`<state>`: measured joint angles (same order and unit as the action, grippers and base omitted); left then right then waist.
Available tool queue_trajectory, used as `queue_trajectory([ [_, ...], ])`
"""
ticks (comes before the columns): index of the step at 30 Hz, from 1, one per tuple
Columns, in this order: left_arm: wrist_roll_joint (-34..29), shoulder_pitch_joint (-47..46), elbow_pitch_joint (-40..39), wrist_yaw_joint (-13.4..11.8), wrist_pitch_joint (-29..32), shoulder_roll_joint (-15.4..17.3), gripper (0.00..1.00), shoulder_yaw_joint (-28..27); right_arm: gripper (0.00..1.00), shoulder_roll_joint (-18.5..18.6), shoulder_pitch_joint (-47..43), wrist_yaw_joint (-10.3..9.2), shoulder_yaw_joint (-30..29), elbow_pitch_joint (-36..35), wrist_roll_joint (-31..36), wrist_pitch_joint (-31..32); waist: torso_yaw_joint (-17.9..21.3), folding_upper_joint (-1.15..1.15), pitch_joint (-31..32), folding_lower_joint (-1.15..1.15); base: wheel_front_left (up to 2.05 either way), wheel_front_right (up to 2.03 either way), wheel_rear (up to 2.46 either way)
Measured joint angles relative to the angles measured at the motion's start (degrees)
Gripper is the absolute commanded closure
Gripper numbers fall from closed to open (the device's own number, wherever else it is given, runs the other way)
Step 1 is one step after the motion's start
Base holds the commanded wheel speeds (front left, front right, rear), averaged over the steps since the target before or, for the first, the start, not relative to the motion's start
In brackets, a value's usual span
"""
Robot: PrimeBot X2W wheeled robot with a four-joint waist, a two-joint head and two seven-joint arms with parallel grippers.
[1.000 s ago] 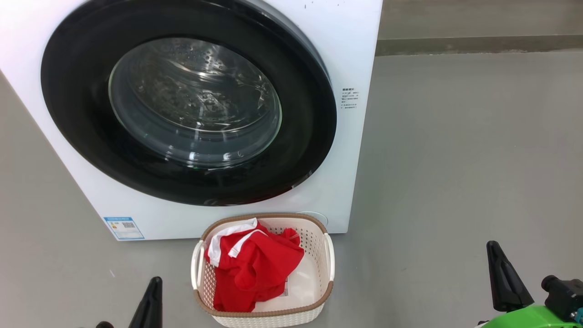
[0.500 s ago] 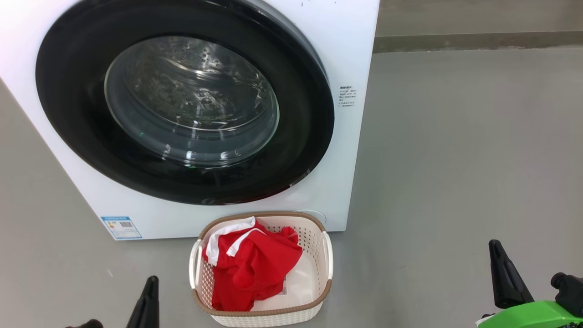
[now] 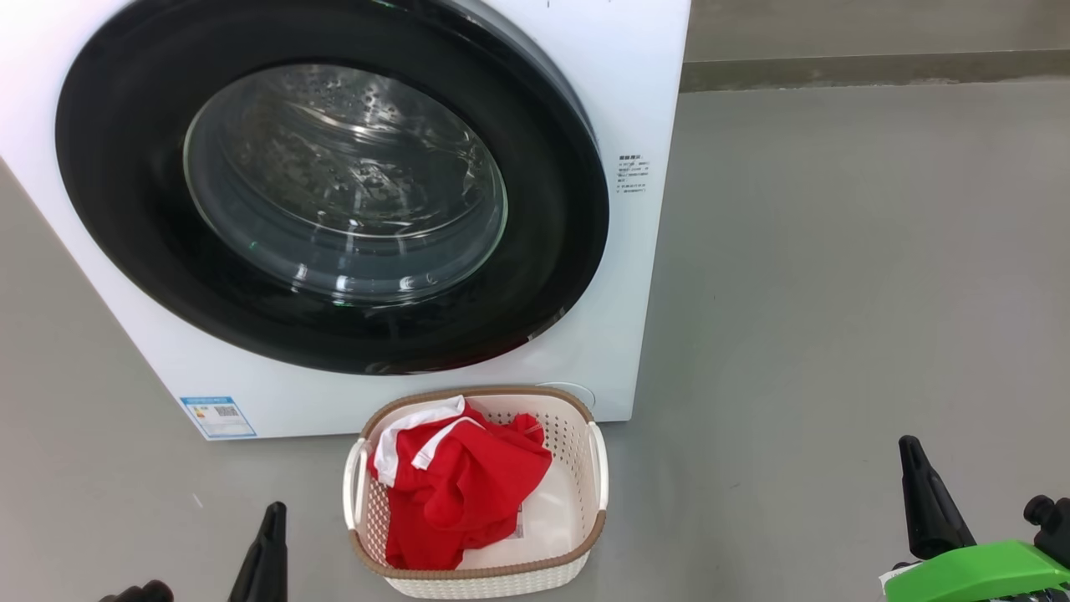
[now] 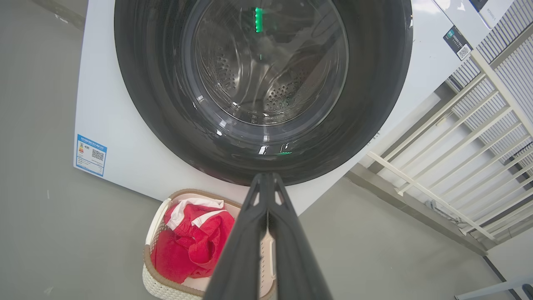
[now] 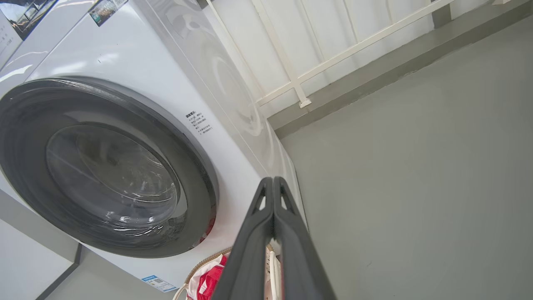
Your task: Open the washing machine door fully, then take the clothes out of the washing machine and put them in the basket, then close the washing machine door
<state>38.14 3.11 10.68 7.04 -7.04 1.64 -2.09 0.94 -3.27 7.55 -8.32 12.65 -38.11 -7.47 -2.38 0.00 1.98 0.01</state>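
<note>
— Starting on the left, we saw our left gripper (image 3: 272, 514) near us, its two long dark fingers pressed together on nothing. Far beyond it stood the big white front-loading washing machine (image 3: 644, 100), its round black-rimmed glass door (image 3: 117, 209) lying flush against the front.

— We judged the closing step nearly finished. What we needed was to confirm that the rim sat flush all round, and to keep both arms clear of the small cream perforated basket (image 3: 535, 393) just in front of the machine.

— It held the bright red clothes (image 3: 460, 493) with white trim. At the right, our right gripper (image 3: 911, 451) also had its fingers pressed together, empty.

— We counted one machine, one door, one basket and two grippers. How many garments made that red heap we couldn't tell.
</note>
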Motion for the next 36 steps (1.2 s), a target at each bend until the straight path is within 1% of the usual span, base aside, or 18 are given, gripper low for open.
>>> queue_trajectory([
  [36, 23.3, -2.9, 2.1, 0.0, 5.6, 0.1, 1.00, -1.1, 1.00, 0.3, 2.5, -0.01, 0.1, 1.2, -23.2, 6.0, 1.0, 0.00, -0.9, 0.00, 0.00, 0.00, 0.00],
])
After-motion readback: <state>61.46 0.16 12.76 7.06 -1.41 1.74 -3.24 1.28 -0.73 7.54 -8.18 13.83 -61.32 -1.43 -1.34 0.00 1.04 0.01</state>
